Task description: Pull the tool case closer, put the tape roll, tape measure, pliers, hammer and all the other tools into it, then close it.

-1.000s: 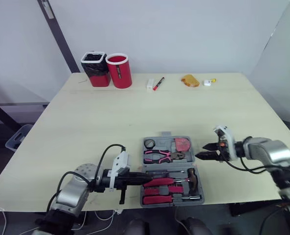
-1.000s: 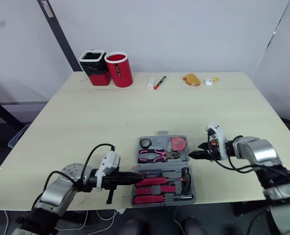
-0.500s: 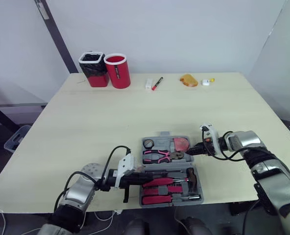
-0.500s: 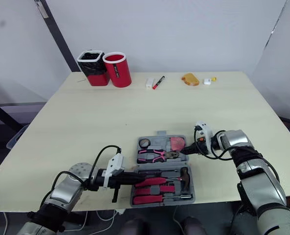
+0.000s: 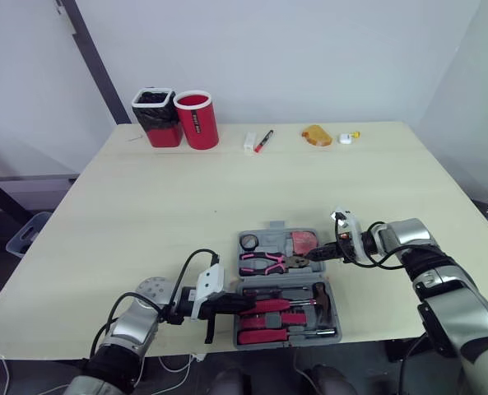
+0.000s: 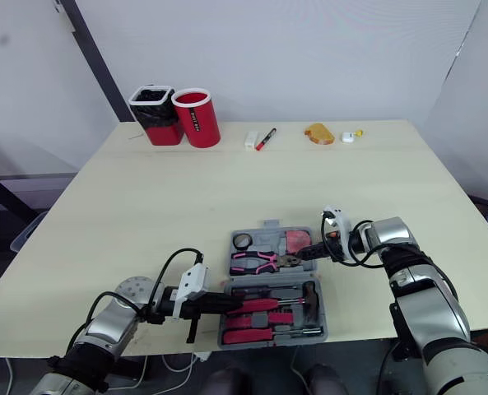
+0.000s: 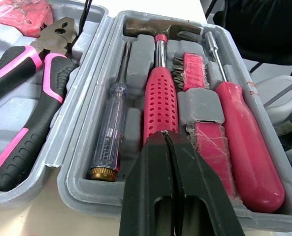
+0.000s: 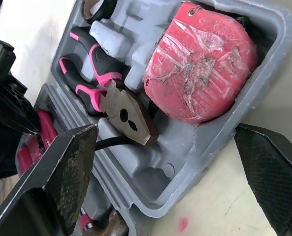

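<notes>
Tool case (image 5: 264, 233) is found lying open and flat on the table (image 5: 186, 189), between the two pincers. The left pincer (image 7: 166, 137) is seen clenched, its fingers pressed together with nothing held between them. Its tip is poised over the red handle of the hammer (image 7: 159, 98); whether it touches cannot be told. Just beside that tip, a clear-handled screwdriver (image 7: 109, 130) is seated on one side of the hammer and a red-handled screwdriver (image 7: 244, 147) on the other, with a row of bits (image 7: 191, 73) lodged between hammer and red-handled screwdriver. The right pincer (image 8: 165, 135) is seen released, its fingers spread wide to either side of a corner of the case; whether contact is made cannot be told. Directly ahead of it the tape measure (image 8: 200, 69) is lodged in its recess, and the pliers (image 8: 111, 98) are laid just beside that. Beyond the pliers, farther from the right pincer, the tape roll (image 5: 250, 242) is seated. Well beyond both pincers, at the far side of the table, a black cup (image 5: 155, 117), a red cup (image 5: 197, 119) and a marker (image 5: 264, 140) are noted.
</notes>
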### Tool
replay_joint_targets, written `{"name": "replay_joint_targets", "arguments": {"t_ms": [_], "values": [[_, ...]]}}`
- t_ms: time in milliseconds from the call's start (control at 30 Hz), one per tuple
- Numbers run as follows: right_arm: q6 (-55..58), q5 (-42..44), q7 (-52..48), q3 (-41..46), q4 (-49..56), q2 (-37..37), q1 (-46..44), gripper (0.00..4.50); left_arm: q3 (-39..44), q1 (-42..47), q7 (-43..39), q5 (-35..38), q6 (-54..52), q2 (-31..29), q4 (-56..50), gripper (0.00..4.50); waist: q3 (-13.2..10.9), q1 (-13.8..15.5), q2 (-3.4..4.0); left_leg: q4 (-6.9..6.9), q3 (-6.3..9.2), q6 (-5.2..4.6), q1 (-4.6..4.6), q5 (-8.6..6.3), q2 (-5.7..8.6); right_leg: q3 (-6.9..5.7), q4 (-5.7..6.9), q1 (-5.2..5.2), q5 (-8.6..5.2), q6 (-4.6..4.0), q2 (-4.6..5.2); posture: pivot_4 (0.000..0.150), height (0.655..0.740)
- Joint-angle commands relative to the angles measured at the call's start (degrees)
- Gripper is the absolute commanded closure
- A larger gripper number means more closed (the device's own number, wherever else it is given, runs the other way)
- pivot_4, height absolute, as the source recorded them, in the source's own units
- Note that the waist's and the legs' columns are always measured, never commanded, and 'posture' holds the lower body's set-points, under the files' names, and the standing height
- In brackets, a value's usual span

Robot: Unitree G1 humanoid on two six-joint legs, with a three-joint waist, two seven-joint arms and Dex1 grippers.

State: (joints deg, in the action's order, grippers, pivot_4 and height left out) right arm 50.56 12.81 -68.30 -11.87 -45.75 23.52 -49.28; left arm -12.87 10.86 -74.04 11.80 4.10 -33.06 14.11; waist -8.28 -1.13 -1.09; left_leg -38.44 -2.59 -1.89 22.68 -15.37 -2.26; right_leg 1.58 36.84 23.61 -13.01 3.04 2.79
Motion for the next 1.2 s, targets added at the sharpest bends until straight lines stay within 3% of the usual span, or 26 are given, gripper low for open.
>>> {"name": "replay_joint_targets", "arguments": {"t_ms": [33,533,833,1033,1200], "values": [[1.3,2.2,-2.2,1.0,4.1,-0.5,0.7,0.00,-2.1,-1.1,0.2,-2.6,-0.6,-0.2,1.8,4.44,0.0,0.0,0.01,0.00,0.00,0.00,0.00,0.00,0.00,0.00,0.00,0.00,0.00,0.00,0.00,0.150,0.7400],[7.2,8.2,-2.4,6.2,15.6,1.5,4.1,0.00,-2.0,-1.7,0.2,-1.8,-2.6,-1.8,-2.2,4.44,0.0,-0.4,0.09,0.03,0.03,0.00,-0.01,0.00,0.00,0.01,-0.01,0.01,0.00,0.00,0.00,0.150,0.7400],[13.5,14.5,-1.8,8.5,29.0,5.1,7.7,0.00,0.5,-2.8,0.3,0.7,-3.6,-2.6,-5.9,4.44,0.0,-0.9,0.12,0.04,0.21,0.00,0.01,0.00,0.00,0.02,-0.03,0.01,0.00,0.01,0.02,0.150,0.7400],[18.1,20.0,1.1,11.7,38.7,6.9,11.9,0.00,4.2,-6.2,-1.8,3.7,-2.9,-6.5,-9.2,4.44,0.0,-1.0,0.12,0.09,0.43,0.00,0.06,0.00,-0.03,-0.02,-0.06,0.05,-0.01,0.00,0.02,0.150,0.7400],[23.1,25.5,3.9,15.6,47.5,8.8,16.2,0.00,13.6,-13.1,-7.4,13.4,-7.6,-14.6,-14.5,4.44,-0.1,-1.0,0.09,0.10,0.51,0.00,0.11,-0.01,-0.21,-0.09,-0.09,0.06,-0.15,-0.23,0.11,0.150,0.7400]]}}
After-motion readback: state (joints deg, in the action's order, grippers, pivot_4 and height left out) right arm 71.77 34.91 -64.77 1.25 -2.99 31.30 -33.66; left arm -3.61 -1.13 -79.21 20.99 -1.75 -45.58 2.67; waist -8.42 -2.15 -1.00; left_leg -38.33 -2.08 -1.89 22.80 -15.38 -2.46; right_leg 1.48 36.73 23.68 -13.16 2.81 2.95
